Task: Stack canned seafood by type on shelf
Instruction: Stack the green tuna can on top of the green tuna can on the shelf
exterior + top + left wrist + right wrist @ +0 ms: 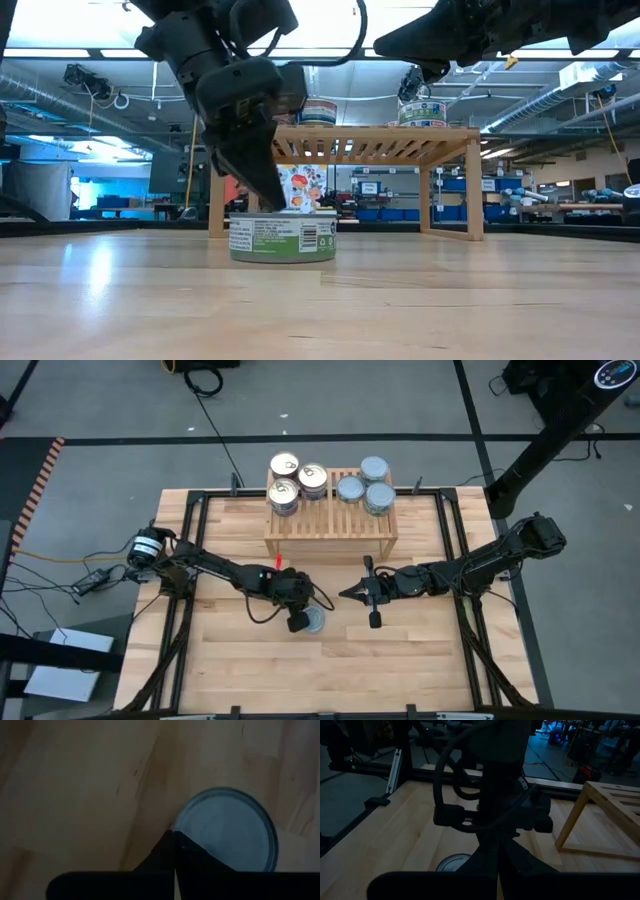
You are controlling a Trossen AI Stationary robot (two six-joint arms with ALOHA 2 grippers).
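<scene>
One silver-topped tin [314, 622] [283, 236] stands upright on the plank tabletop, in front of the shelf [330, 530]. My left gripper [300, 615] [280, 200] points down over it, shut, with its tips at the tin's top rim [176, 827]. My right gripper [346, 593] is shut and hovers level to the tin's right, pointing toward the left arm and touching nothing. On the shelf's slatted top stand three gold-topped tins [284, 464] at the left and three silver-topped tins [373, 468] at the right. My left gripper comes from above, slanting down, and its shut fingertips [172, 840] end at the edge of the tin's silver top [187, 827]. Whether they touch the lid I cannot tell. The tin sits flat on the table.
The wooden shelf [345, 145] stands at the table's far middle, raised on legs with open space beneath. Black rails [185, 560] run along the table's left and right sides. Bare planks [330, 670] lie toward the near edge. Cables lie off the table's left.
</scene>
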